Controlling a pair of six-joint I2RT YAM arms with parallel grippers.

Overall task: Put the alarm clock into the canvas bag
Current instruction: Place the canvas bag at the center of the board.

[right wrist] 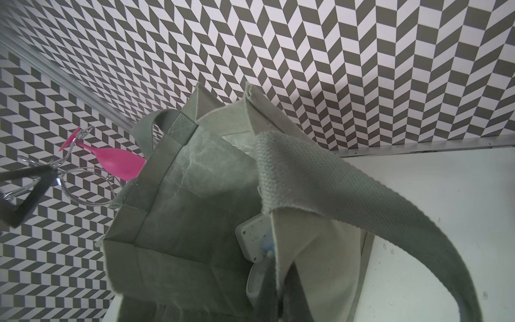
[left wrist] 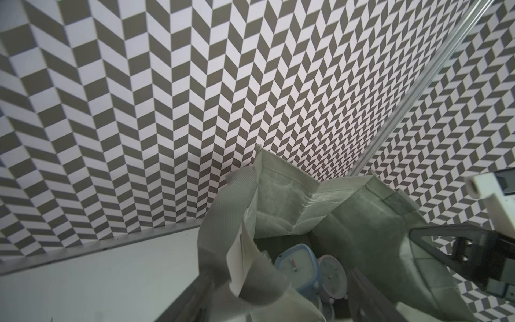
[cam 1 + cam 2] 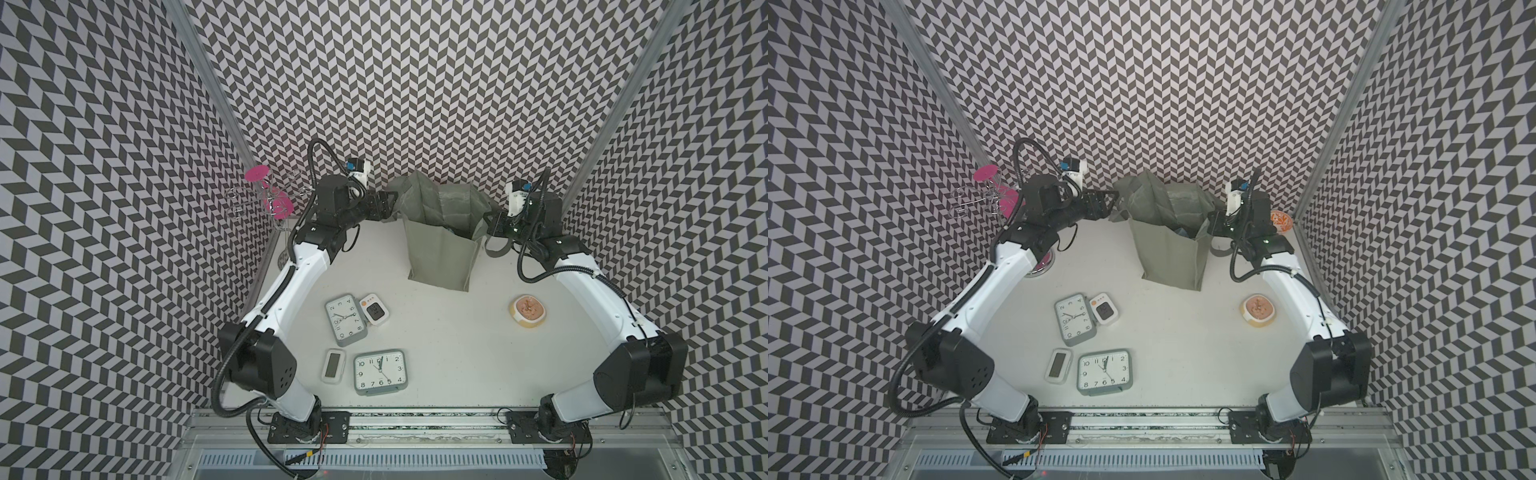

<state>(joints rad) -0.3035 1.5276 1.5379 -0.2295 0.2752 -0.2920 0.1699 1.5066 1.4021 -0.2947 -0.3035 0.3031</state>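
The grey-green canvas bag stands upright at the back middle of the table, mouth open. Inside it lie a blue alarm clock and a pale round one; the back of a white clock also shows. My left gripper is at the bag's left rim, jaws wide apart, with a handle strap loose between them. My right gripper is shut on the bag's right rim. Two grey analog alarm clocks lie flat on the table in front of the bag.
Two small white digital clocks lie beside the analog ones. A round bowl sits at the right. A wire rack with a pink glass stands at the back left. A patterned orange bowl sits behind my right arm.
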